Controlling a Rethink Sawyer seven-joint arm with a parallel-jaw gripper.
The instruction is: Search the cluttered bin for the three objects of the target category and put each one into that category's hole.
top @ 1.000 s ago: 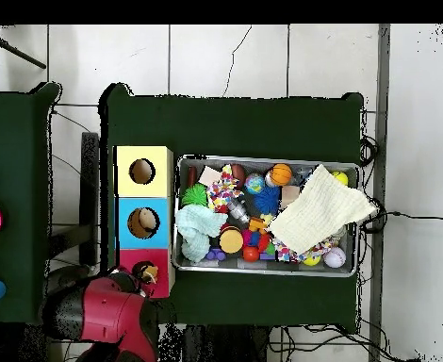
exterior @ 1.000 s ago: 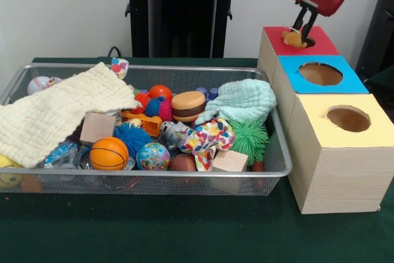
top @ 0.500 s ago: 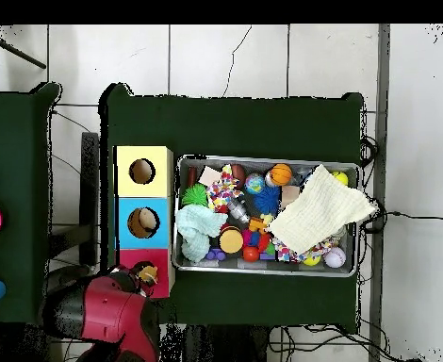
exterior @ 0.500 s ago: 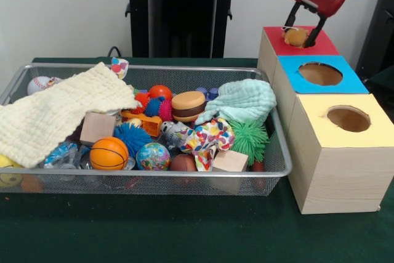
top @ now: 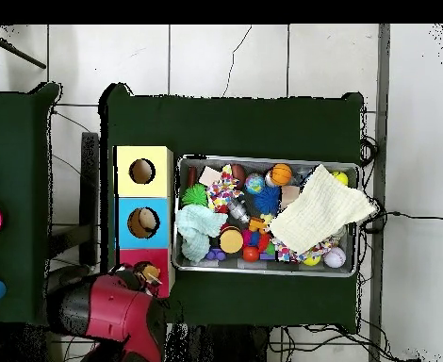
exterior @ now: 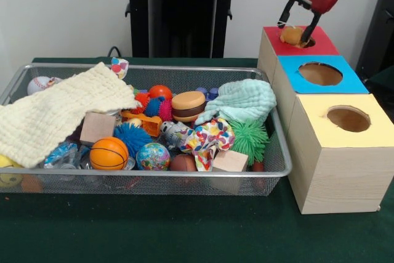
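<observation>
A small tan-orange toy [exterior: 292,35] sits in the mouth of the hole in the red-topped box [exterior: 321,45], still showing above the rim. My gripper [exterior: 297,23] hangs just above it, open, its fingers astride the toy, one against it and its string caught on the other. In the overhead view the gripper [top: 146,275] and the toy [top: 152,276] lie at the red box's [top: 131,256] lower edge. The wire bin [exterior: 154,178] holds a toy burger [exterior: 188,105], a basketball [exterior: 109,153], a globe ball [exterior: 153,156] and other toys.
A blue-topped box [exterior: 342,82] and a yellow-topped box [exterior: 372,129] stand in line with the red one, each with a round hole. A cream cloth [exterior: 55,112] and a mint cloth [exterior: 244,99] cover part of the bin. Wooden blocks [exterior: 96,127] lie among the toys.
My gripper was shut on the tan-orange toy over the red box's hole. It has opened and risen a little, and the toy stays in the hole's mouth.
</observation>
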